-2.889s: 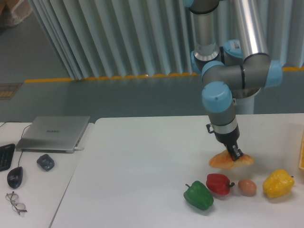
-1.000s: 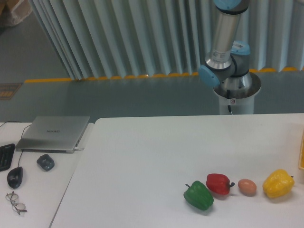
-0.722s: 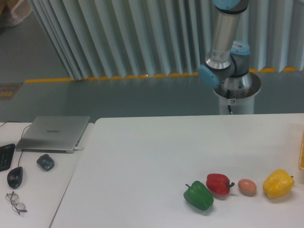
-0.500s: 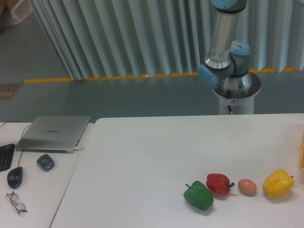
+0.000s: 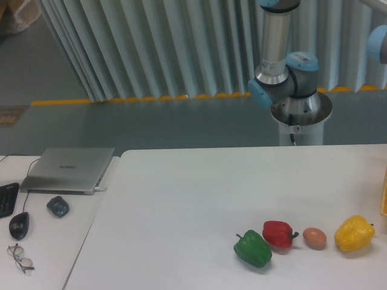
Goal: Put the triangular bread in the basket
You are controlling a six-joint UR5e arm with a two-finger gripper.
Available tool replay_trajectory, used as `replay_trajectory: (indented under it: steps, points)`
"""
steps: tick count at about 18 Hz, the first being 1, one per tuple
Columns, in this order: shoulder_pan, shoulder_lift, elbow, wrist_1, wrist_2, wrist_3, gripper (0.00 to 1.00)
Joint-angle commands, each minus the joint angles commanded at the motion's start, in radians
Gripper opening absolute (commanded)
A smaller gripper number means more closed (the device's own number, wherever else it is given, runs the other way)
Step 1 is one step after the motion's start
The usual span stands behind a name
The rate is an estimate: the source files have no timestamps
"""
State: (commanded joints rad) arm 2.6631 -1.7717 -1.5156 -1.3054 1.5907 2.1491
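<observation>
The triangular bread is not in view. The basket (image 5: pixel 384 199) shows only as a narrow yellow strip at the right edge of the frame. The gripper is out of view; only the arm's base and lower links (image 5: pixel 283 84) behind the table show, with a bit of another joint (image 5: pixel 378 43) at the upper right edge.
On the white table (image 5: pixel 193 199) lie a green pepper (image 5: pixel 252 248), a red pepper (image 5: pixel 278 234), a small tan egg-shaped item (image 5: pixel 314 237) and a yellow bell pepper (image 5: pixel 354 233). On the left desk are a laptop (image 5: pixel 68 169), two mice (image 5: pixel 57 206), a keyboard edge and glasses (image 5: pixel 20 257).
2.9 s ago the gripper was on the bread on the table; since then both have left the view. In the last second the arm's upright link shifted slightly left and a joint appeared at the upper right.
</observation>
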Motion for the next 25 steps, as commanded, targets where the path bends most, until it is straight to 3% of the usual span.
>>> replay_trajectory:
  steps: [6, 25]
  points:
    - [-0.075, 0.005, 0.003, 0.002, 0.002, -0.073, 1.00]
    - [-0.111, -0.003, -0.017, -0.003, 0.023, -0.127, 1.00]
